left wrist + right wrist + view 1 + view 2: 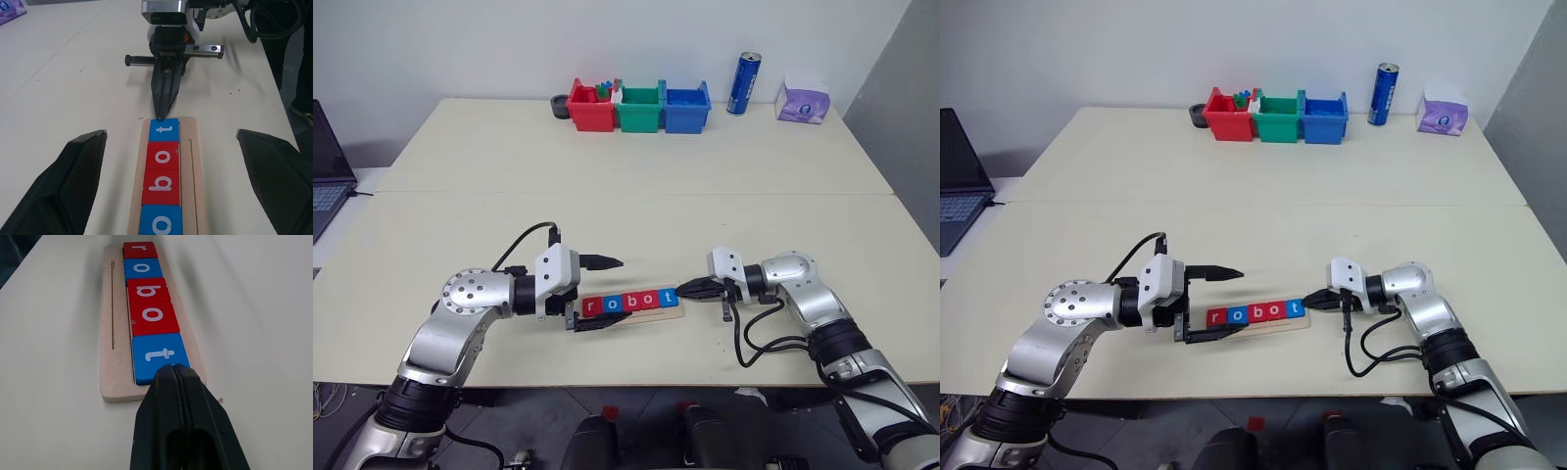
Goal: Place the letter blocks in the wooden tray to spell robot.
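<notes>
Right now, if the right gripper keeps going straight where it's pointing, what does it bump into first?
Most likely the blue t block. The shut right gripper points along the wooden tray, its tip right at that end tile; whether they already touch is unclear.

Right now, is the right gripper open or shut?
Shut: the right gripper has its two fingers pressed together, tip at the t block.
</notes>
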Robot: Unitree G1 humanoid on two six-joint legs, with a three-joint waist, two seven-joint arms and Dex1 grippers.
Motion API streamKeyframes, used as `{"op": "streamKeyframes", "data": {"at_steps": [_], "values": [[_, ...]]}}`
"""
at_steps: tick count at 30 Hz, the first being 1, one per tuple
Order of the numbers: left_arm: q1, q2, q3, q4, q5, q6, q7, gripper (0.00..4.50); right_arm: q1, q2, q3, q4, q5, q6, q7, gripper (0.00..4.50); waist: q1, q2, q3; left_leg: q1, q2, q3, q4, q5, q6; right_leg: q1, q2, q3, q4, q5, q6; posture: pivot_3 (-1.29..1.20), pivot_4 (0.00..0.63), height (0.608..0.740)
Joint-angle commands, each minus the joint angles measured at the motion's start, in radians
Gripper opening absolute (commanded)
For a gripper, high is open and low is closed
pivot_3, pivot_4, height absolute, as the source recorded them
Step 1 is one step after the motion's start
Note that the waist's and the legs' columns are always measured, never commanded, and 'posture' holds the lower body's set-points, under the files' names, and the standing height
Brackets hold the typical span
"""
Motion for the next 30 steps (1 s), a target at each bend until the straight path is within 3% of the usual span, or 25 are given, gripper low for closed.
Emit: {"op": "streamKeyframes", "data": {"at_steps": [1,30], "values": [[-0.011,0.009,0.026,-0.008,-0.006,-0.023,-0.003,4.50,-0.007,-0.016,-0.012,-0.024,0.013,0.002,0.009,0.03,0.000,0.000,0.000,0.000,0.000,0.000,0.000,0.000,0.000,0.000,0.000,0.000,0.000,0.000,0.000,0.00,0.150,0.740],[-0.005,0.011,0.026,-0.017,-0.005,-0.025,0.007,4.50,0.017,-0.001,0.007,-0.054,0.007,0.019,0.005,0.03,0.000,0.000,0.000,0.000,0.000,0.000,0.000,0.000,0.000,0.000,0.000,0.000,0.000,0.000,0.000,0.00,0.150,0.740]]}}
